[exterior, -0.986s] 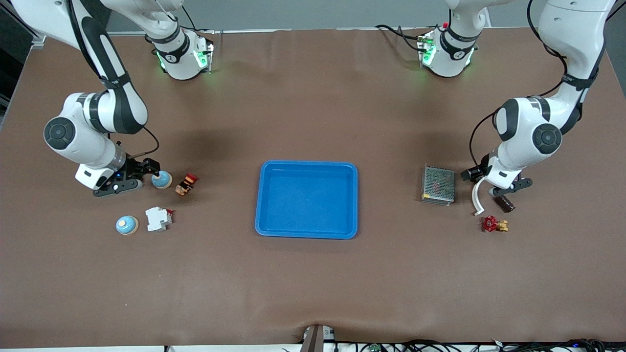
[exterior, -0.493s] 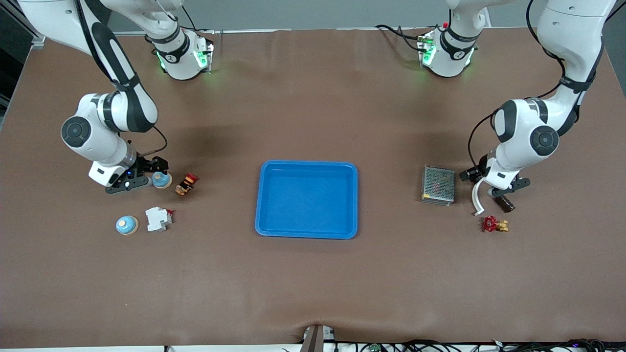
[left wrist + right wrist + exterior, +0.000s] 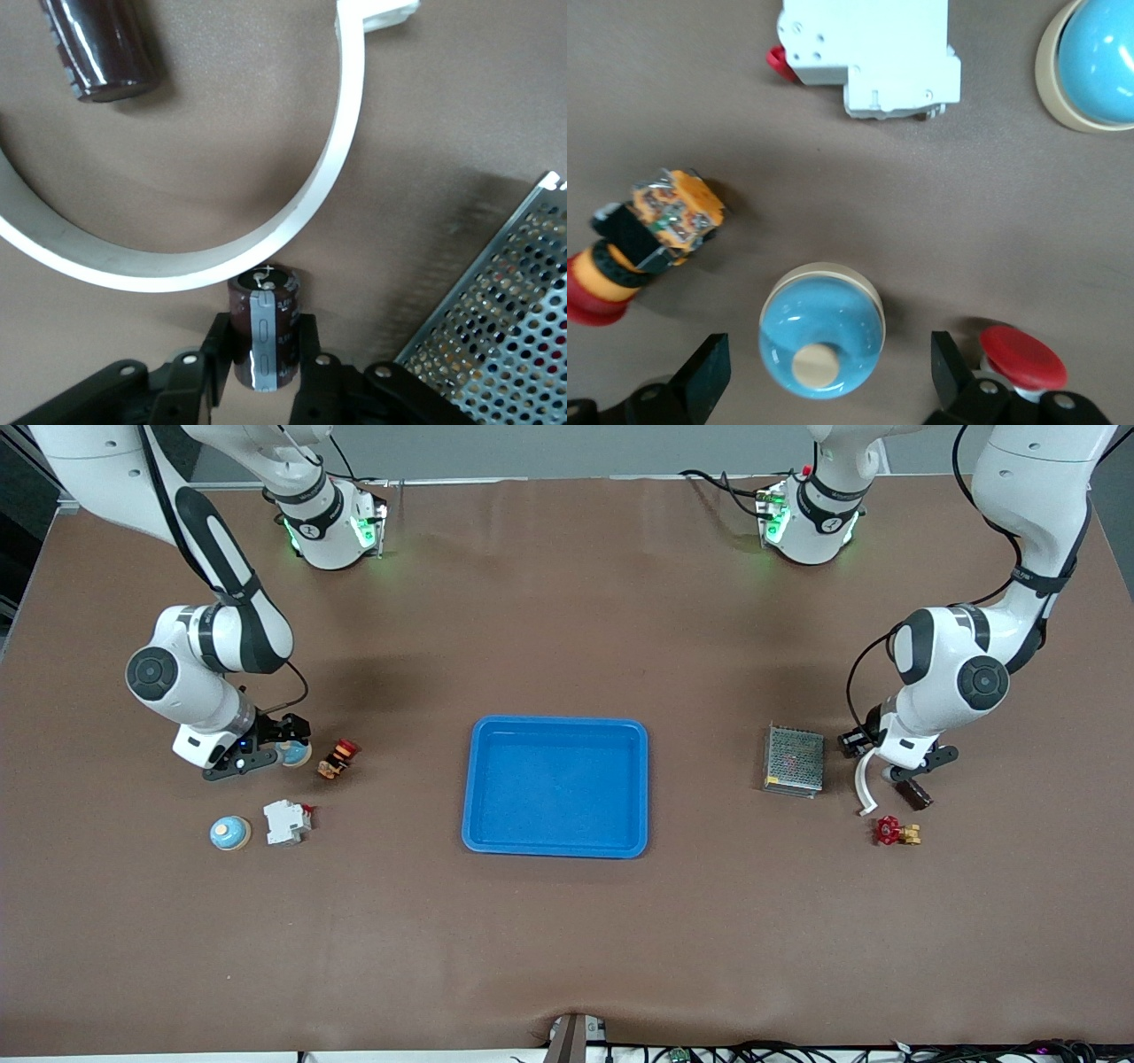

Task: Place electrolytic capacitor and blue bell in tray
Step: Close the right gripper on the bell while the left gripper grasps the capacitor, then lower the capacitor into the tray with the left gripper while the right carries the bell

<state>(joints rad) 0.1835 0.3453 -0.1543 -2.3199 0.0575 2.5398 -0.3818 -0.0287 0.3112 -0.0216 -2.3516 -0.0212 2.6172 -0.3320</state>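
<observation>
A blue bell (image 3: 822, 329) with a cream knob stands on the brown table, also seen in the front view (image 3: 298, 757). My right gripper (image 3: 828, 376) is open low around it, one finger on each side and neither touching; it also shows in the front view (image 3: 289, 746). My left gripper (image 3: 264, 354) is shut on a dark brown electrolytic capacitor (image 3: 264, 328), beside a white curved strip (image 3: 345, 133). In the front view this hand (image 3: 873, 751) hides that capacitor. A second capacitor (image 3: 102, 44) lies inside the strip's curve (image 3: 917, 795). The blue tray (image 3: 556, 722) sits empty mid-table.
A second blue bell (image 3: 230, 833), a white breaker (image 3: 286, 821) and an orange-and-red push button (image 3: 338, 759) lie around the right gripper. A metal mesh box (image 3: 794, 759) and a red valve handle (image 3: 897, 832) lie by the left gripper.
My right gripper has slid toward the blue bell and now straddles it. The left hand has shifted only slightly; the loose capacitor and the white strip have not moved.
</observation>
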